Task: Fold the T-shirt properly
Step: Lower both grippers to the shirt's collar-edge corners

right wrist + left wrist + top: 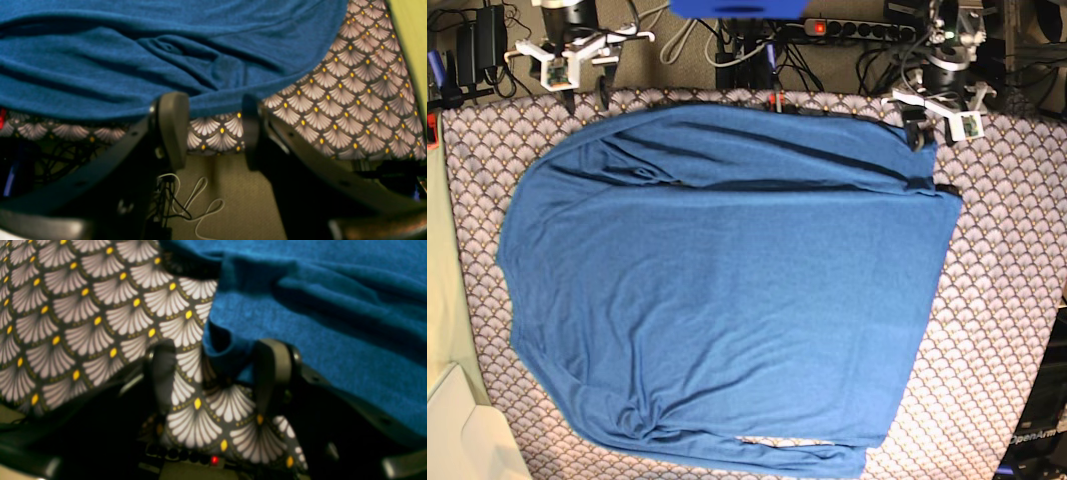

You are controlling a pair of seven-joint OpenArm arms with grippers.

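T-shirt (727,300), plain medium-blue long-sleeved thin knit, lies spread nearly flat over the scallop-patterned purple-grey table cover (1007,300), covering most of it. You have folds and creases bunched along the shirt's far edge, near both arms.

Left gripper (218,373): you see its jaws standing apart at the far corner of the shirt. A small curl of blue hem sits between them, with the patterned cover flat beneath. Nothing is clamped; the fingers (272,373) do not press the cloth.

Right gripper (208,130): jaws apart as well, poised at the table's far edge. The shirt's hem lies just ahead of the fingertips (171,126), over the cover, not gripped. Loose cables (196,203) lie on the floor below.
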